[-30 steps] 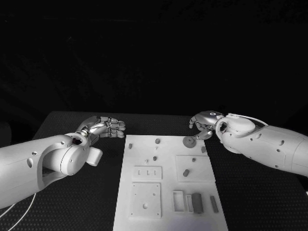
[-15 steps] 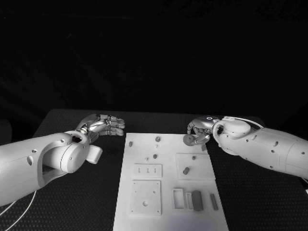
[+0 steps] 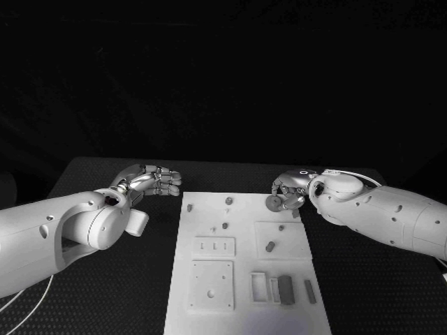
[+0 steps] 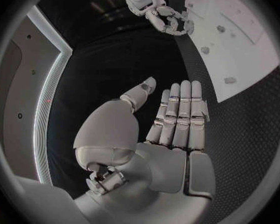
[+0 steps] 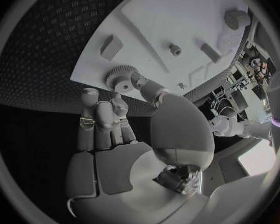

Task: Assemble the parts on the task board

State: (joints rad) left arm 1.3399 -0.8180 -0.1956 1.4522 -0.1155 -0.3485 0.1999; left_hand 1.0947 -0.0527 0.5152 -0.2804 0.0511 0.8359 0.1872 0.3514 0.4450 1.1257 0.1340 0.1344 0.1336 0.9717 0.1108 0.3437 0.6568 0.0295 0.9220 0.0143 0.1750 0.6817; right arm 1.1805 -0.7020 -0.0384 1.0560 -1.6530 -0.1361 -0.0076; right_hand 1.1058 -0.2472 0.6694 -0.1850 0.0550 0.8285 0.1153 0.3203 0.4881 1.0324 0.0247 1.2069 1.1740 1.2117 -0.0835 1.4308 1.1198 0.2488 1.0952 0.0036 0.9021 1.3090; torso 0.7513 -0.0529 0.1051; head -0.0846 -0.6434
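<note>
The white task board (image 3: 246,265) lies lengthwise in the middle of the black table. My right hand (image 3: 292,185) hovers over the board's far right corner and holds its thumb and fingers part open around a small grey gear (image 3: 274,203), not yet closed on it; the right wrist view shows the gear (image 5: 120,78) at the fingertips, on the board near its edge (image 5: 146,20). My left hand (image 3: 153,180) hangs over the table left of the board's far end. In the left wrist view the left hand (image 4: 177,119) has its fingers stretched out side by side and holds nothing.
Small grey parts stand on the board: a peg (image 3: 228,204) at the far end, another peg (image 3: 270,247) on a square plate, and bars (image 3: 286,289) in slots near the front. Bare black table (image 3: 103,293) lies on both sides.
My right hand has drifted slightly inward over the board's far corner to the gear, which still lies on the board. The left hand has barely moved.
</note>
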